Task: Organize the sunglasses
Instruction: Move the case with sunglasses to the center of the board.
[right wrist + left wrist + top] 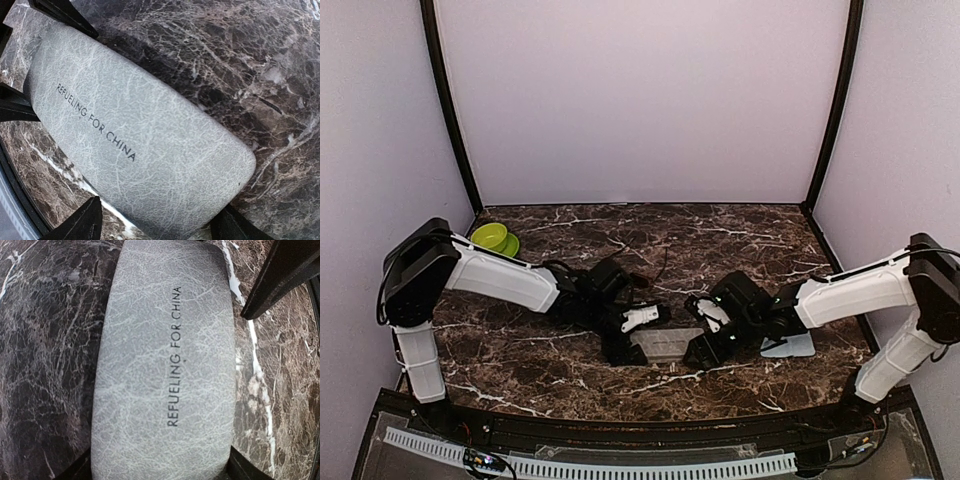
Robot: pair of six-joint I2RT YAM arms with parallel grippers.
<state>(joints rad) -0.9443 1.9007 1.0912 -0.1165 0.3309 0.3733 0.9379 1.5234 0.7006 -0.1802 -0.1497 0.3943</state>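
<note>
Sunglasses, partly hidden by my left arm, show on the table behind the case. A closed grey case (665,345) printed "REFUELING FOR CHINA" lies flat on the marble table near the front middle. My left gripper (623,338) is at the case's left end. In the left wrist view (160,469) its fingers press both long sides of the case (160,365). My right gripper (708,345) is at the case's right end. In the right wrist view (157,226) its jaws straddle the end of the case (150,150), open, with a strip of table showing between one finger and the case.
A green bowl (493,238) sits at the back left. A flat light-blue cloth (790,346) lies under the right arm. The dark marble table (720,240) is walled by pale panels on three sides.
</note>
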